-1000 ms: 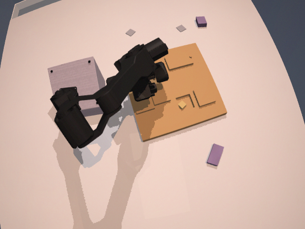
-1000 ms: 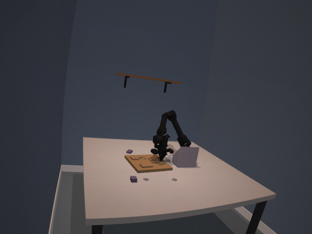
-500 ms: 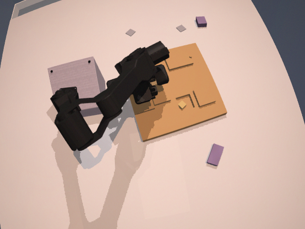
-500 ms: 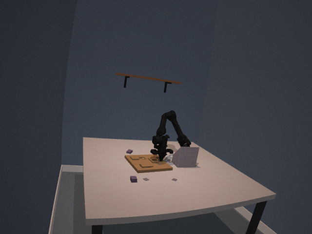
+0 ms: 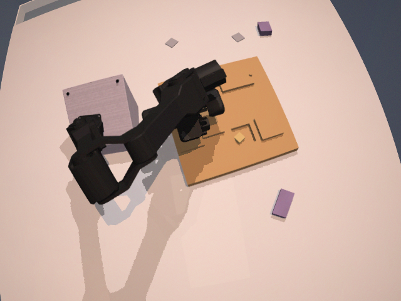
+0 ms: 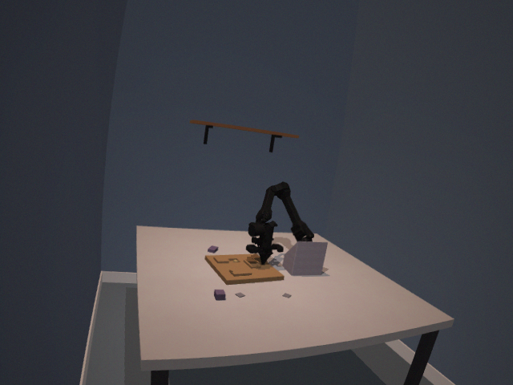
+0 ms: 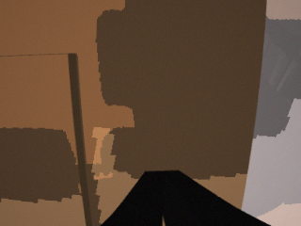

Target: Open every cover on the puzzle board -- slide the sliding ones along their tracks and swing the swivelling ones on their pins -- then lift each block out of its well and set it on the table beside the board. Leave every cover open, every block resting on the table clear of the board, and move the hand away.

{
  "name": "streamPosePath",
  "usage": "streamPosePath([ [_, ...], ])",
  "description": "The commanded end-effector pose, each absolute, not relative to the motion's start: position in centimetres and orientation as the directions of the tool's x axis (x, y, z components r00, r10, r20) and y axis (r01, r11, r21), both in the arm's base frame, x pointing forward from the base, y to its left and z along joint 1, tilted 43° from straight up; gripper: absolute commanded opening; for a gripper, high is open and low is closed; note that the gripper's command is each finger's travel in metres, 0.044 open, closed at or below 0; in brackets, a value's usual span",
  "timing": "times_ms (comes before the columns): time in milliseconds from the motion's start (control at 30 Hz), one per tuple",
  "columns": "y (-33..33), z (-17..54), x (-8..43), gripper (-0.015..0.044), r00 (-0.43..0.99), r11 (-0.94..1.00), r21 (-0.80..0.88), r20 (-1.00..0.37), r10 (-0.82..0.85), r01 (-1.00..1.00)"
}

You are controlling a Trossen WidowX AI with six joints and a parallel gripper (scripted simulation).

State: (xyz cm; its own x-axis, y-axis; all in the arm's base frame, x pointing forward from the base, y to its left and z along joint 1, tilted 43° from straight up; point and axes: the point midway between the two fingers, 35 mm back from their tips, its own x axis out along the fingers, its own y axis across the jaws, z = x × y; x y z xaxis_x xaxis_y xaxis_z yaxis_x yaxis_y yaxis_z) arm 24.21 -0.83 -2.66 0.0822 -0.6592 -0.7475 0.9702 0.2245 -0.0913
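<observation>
One camera looked down over the board [image 5: 272,106] [image 6: 248,277] [image 7: 188,94]; another faced it from across the table [image 5: 307,259] [image 6: 289,327]; the wrist's peered down close.

Matt Black, Warm Wood Tones

Looks like smooth, matt wood, orange-brown, across the board [image 5: 276,113] [image 6: 256,273] [image 7: 42,28]. Faintly streaked, brushed-looking and matt on the mauve box [image 5: 97,103] [image 6: 309,258] at left in the top view. Dark, plastic-looking, with a dull sheen on the arm [image 5: 93,178] [image 6: 292,211]. Smooth, pale and matt over the table [image 5: 323,242] [image 6: 289,327]. Flat and smooth on both purple blocks [image 5: 264,26] [image 5: 283,203] [image 6: 219,294] [image 6: 212,249].
</observation>
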Motion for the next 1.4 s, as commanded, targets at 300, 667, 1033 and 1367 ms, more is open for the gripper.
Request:
streamPosePath([
  [300,-1.8,-1.6,24.7,0.0000,0.087,0.228,-0.090,-0.745,-0.662,0.969],
  [667,-2.6,-0.9,24.9,0.0000,0.087,0.228,-0.090,-0.745,-0.662,0.969],
  [1033,-3.3,-0.2,25.1,0.0000,0.087,0.228,-0.090,-0.744,-0.663,0.969],
  [1367,-4.0,0.4,25.3,0.0000,0.087,0.228,-0.090,-0.743,-0.664,0.970],
])
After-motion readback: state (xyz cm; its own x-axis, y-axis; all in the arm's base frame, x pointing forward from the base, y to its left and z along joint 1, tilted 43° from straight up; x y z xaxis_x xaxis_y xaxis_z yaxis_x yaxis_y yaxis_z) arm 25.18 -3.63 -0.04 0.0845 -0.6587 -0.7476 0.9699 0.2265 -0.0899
